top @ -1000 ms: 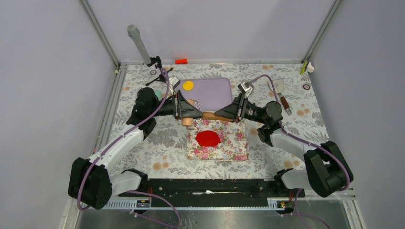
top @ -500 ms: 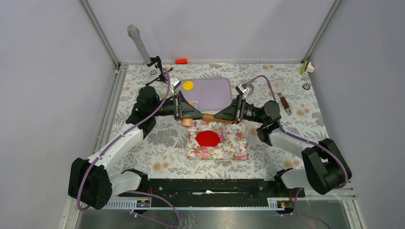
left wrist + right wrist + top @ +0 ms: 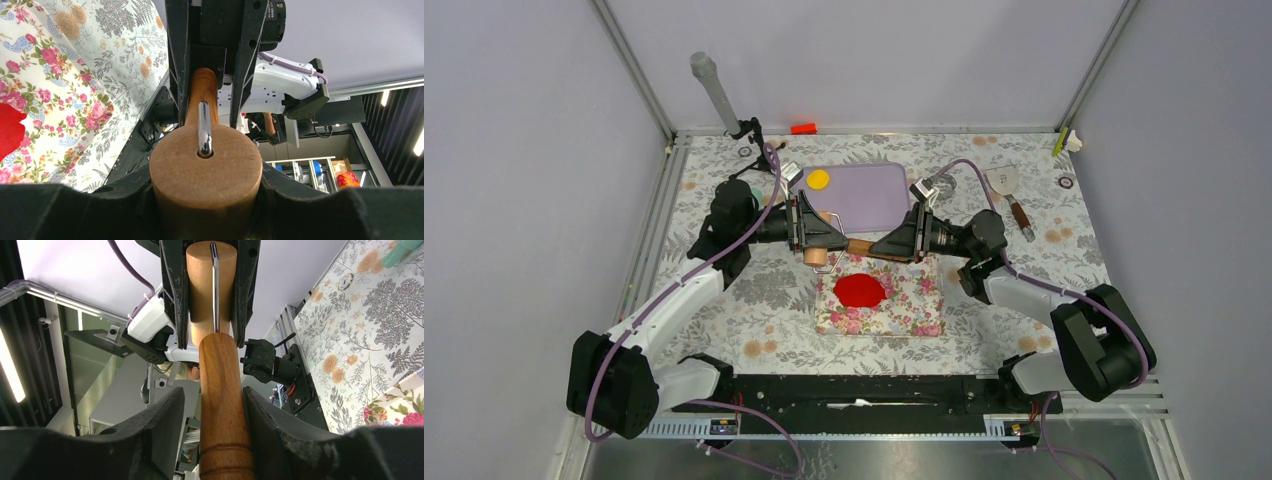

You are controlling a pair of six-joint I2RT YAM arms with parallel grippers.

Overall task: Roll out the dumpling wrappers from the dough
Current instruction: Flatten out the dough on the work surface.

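Wooden roller (image 3: 206,180), flat red dough (image 3: 860,290), floral mat (image 3: 916,300)

Mat (image 3: 914,305) at centre of table (image 3: 764,300); dough (image 3: 859,290) on its left-rear part. Pin (image 3: 861,246) along the mat's rear edge, lying left to right (touching the mat or not, can't tell). Tray (image 3: 874,195) just behind the pin, wrapper (image 3: 818,180) in its left-rear corner. Spatula (image 3: 1012,195) right of the tray, apart. Block (image 3: 803,128) at the table's rear edge, behind the tray.
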